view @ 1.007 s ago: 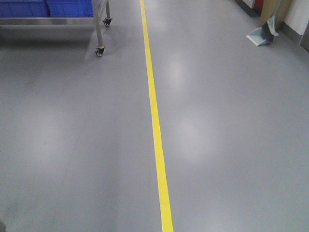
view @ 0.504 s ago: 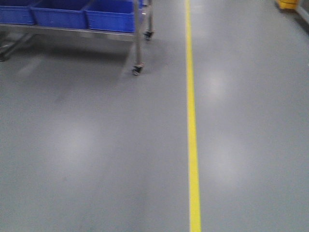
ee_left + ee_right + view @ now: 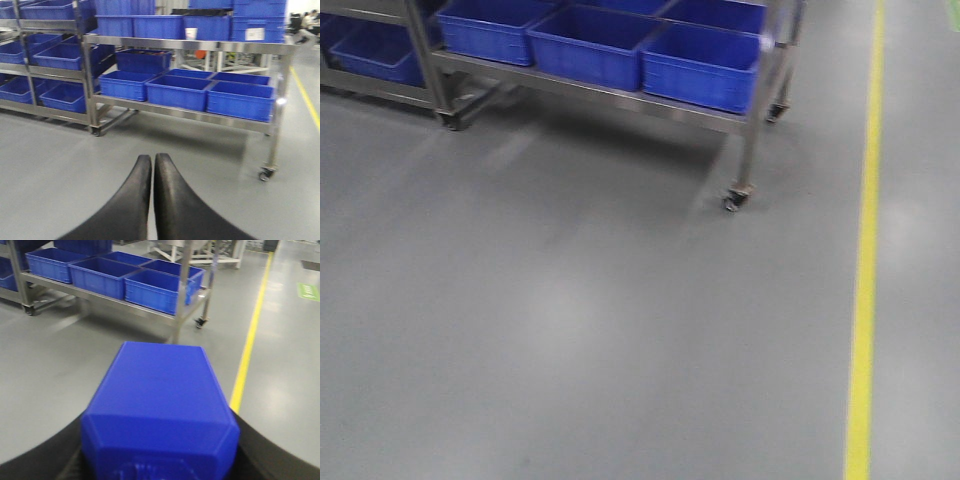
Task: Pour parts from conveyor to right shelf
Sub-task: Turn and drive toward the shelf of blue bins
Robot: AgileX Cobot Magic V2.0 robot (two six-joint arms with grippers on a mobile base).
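A blue plastic part [image 3: 160,405] fills the lower middle of the right wrist view. My right gripper [image 3: 160,445] is shut on it, and its black fingers [image 3: 262,457] show on either side of the block. In the left wrist view my left gripper [image 3: 152,160] is shut with nothing in it, its two dark fingertips pressed together above the grey floor. The conveyor is out of view.
A wheeled steel cart [image 3: 745,125] with large blue crates [image 3: 705,65] stands ahead on the left, one caster [image 3: 732,200] nearest me. A taller steel rack [image 3: 86,75] of blue bins adjoins it. A yellow line [image 3: 865,300] runs along the glossy floor on the right.
The front view has swung left. The cart with blue crates has come from the top left corner to the upper middle, and the yellow line has shifted to the right edge.
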